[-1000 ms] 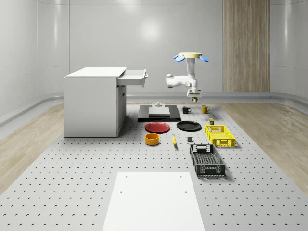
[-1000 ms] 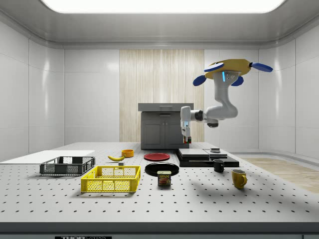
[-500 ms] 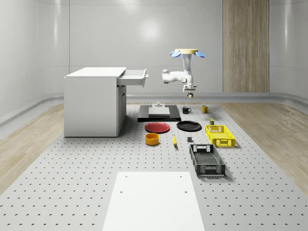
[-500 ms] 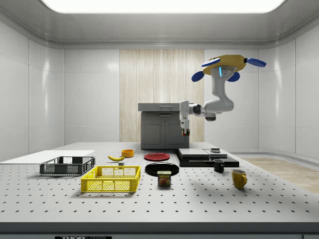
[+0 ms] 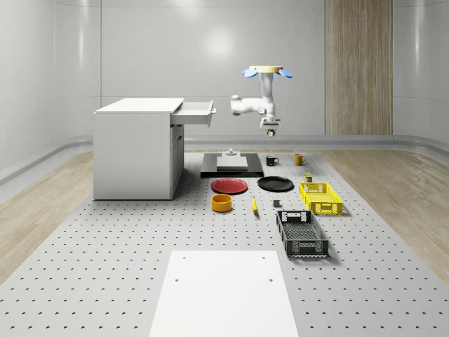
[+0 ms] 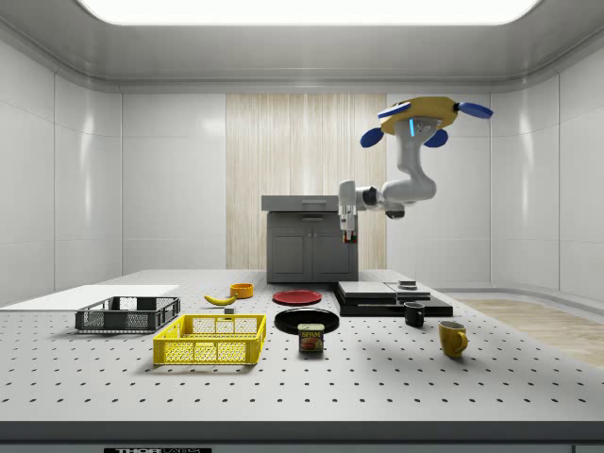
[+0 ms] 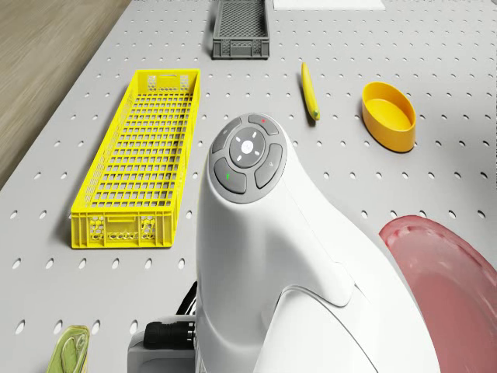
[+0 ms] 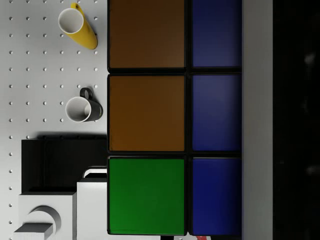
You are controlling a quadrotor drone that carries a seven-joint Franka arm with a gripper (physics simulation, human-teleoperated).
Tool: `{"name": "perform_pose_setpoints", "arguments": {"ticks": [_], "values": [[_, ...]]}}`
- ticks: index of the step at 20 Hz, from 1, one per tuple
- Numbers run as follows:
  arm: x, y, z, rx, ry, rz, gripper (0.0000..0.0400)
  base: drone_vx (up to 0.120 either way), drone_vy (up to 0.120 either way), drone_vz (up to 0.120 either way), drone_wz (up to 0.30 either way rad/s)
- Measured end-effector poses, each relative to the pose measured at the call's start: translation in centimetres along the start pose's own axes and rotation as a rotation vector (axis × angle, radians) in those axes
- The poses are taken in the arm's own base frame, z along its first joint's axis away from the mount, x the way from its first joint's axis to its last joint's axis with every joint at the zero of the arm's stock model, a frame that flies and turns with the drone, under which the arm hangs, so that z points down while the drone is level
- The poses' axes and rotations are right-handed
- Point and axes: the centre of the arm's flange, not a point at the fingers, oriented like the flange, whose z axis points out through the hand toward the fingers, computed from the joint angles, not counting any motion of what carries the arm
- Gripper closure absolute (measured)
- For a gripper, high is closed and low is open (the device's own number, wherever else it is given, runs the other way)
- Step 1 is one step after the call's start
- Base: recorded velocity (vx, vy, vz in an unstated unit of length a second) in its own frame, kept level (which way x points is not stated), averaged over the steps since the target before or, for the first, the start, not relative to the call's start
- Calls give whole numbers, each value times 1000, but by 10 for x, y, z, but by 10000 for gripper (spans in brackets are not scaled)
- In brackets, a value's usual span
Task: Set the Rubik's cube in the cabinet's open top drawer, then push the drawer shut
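Since the earlier pictures the yellow-bodied quadrotor drone with blue rotors (image 5: 264,71) has risen and drifted toward the whole-scene view's left, closer to the cabinet; nothing on the table has shifted.

Going from that view's left: the white box-shaped cabinet (image 5: 133,151) stands on the grey perforated table (image 5: 105,267), and its open top drawer (image 5: 193,112) sticks out toward the drone, so it can take a thing from above. To the right of the drawer, and still well apart from it, the drone hovers over the black flat platform with the grey block (image 5: 231,165). The white arm reaches sideways and the jaws (image 5: 270,130) point down still below the drawer's height.

In the wrist view the multicoloured Rubik's cube with brown, green and blue tiles (image 8: 175,120) sits right before the camera, so the jaws seem closed on it and carry it in the air; the fingers themselves I cannot make out. I judge the cube is still being raised to pass over the drawer's front edge. Further right lie the black mug (image 5: 271,161) and the yellow mug (image 5: 299,159), which play no part.
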Motion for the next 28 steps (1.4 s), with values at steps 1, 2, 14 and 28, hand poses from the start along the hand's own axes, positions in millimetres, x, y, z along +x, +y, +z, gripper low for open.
{"name": "perform_pose_setpoints", "arguments": {"ticks": [1, 2, 14, 28], "values": [[0, 0, 0, 0, 0, 0, 75, 0, -120, 120, 0], [0, 0, 0, 0, 0, 0, 75, 0, -120, 120, 0], [0, 0, 0, 0, 0, 0, 75, -63, -120, 120, 0], [0, 0, 0, 0, 0, 0, 75, 0, -120, 120, 0]]}}
